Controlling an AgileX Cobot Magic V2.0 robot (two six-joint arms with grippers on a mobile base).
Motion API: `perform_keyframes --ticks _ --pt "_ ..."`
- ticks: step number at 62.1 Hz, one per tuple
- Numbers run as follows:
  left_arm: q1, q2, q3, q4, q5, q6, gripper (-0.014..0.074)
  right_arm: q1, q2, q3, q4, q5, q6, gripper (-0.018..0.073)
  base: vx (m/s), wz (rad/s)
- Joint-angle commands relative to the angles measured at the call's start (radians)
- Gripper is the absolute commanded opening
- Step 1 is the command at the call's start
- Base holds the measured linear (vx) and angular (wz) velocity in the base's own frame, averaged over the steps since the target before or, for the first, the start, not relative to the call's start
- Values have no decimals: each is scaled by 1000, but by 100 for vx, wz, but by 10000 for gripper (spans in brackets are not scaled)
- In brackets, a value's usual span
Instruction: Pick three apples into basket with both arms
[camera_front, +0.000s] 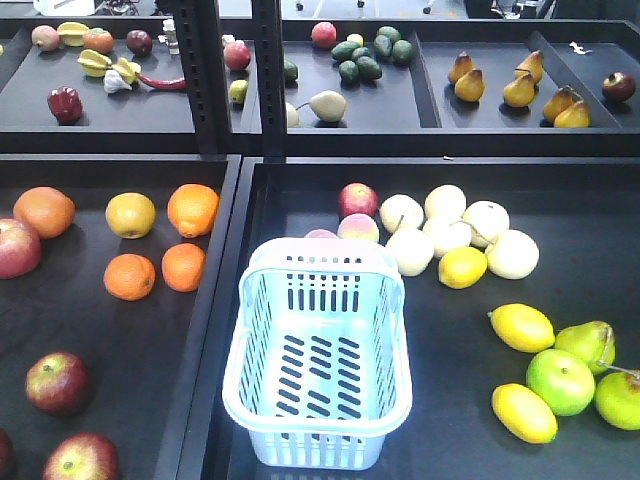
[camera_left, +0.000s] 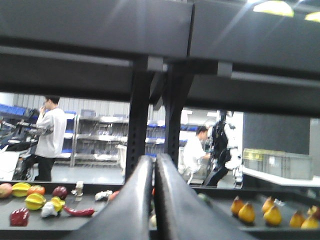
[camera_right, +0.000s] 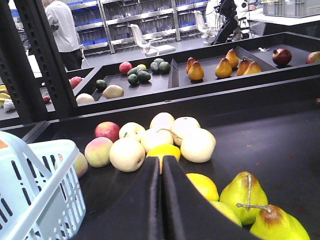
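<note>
Well left of the basket (camera_front: 330, 447), dark maroon apples (camera_front: 58, 382).

A glossy, smooth plastic basket (camera_front: 316, 422) sits on matt black shelf trays (camera_front: 560, 200); the dark apples (camera_front: 58, 382) carry a waxy sheen, the perforated uprights (camera_front: 205, 75) a dull painted-metal finish.

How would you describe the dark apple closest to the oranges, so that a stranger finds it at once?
Start at the pale blue basket and go to the black tray on its left. In front of the oranges lie dark maroon apples; this apple is the one nearest the oranges, darker than the pinkish apple at the left edge.
</note>
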Motion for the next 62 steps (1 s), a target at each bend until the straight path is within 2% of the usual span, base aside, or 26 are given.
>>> perform_keyframes --ticks 1,5,11,18,31,53,62 --pt "-6 -11 -37 -3 -85 -110 -6 -4 -11 13 -7 -76 -8 -5 0 0" --pt "-6 -11 -37 -2 -98 -198 -6 -4 -11 13 -7 -76 -8 -5 0 0" --pt "-6 -11 -42 -2 -122 -249 -6 -4 -11 13 -7 -76 -8 -5 0 0" --pt "-6 -11 -103 0 -74 -234 -6 -4 -11 13 -7 -76 -8 -5 0 0" --pt "-6 50 -295 10 57 -158 -6 -4 -11 13 -7 -76 -8 -5 0 0" --pt "-6 432 -646 10 223 -153 -6 -4 -11 13 -7 -76 -8 -5 0 0" --pt "-6 597 -755 10 237 -153 -6 -4 -11 13 -7 -76 -8 -5 0 0"
